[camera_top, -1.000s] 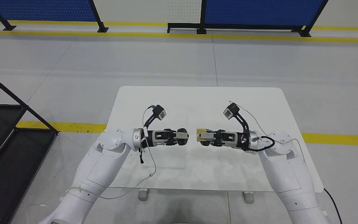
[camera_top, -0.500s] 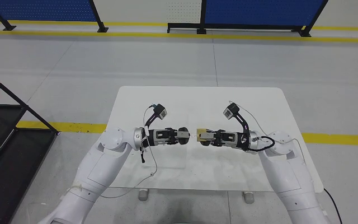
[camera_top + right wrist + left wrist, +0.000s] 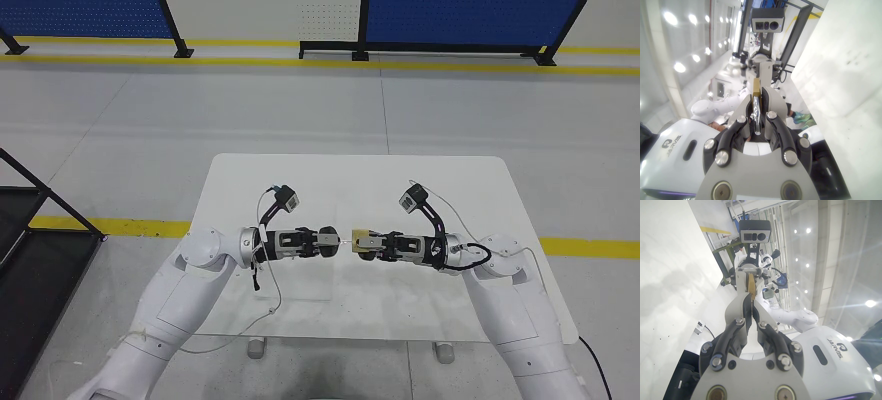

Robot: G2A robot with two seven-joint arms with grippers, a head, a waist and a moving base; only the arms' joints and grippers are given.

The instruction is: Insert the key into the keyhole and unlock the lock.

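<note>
Both arms are held above the white table (image 3: 450, 190), their grippers facing each other tip to tip. My right gripper (image 3: 373, 243) is shut on a brass padlock (image 3: 361, 240). In the right wrist view the lock's brass body (image 3: 756, 87) juts past the fingertips and its silver shackle (image 3: 756, 115) lies back between the fingers. My left gripper (image 3: 334, 240) is shut on a thin key (image 3: 346, 241) whose tip points at the lock. In the left wrist view the key (image 3: 752, 308) sits edge-on between the pads, right at the padlock (image 3: 751, 286). I cannot tell how deep the key sits.
The table's front edge (image 3: 380, 338) lies just below the arms. A black rack (image 3: 30, 240) stands on the floor to the left. Blue panels (image 3: 460, 20) stand far behind the table.
My left gripper has edged slightly toward the padlock with the key. The right arm holds still.
</note>
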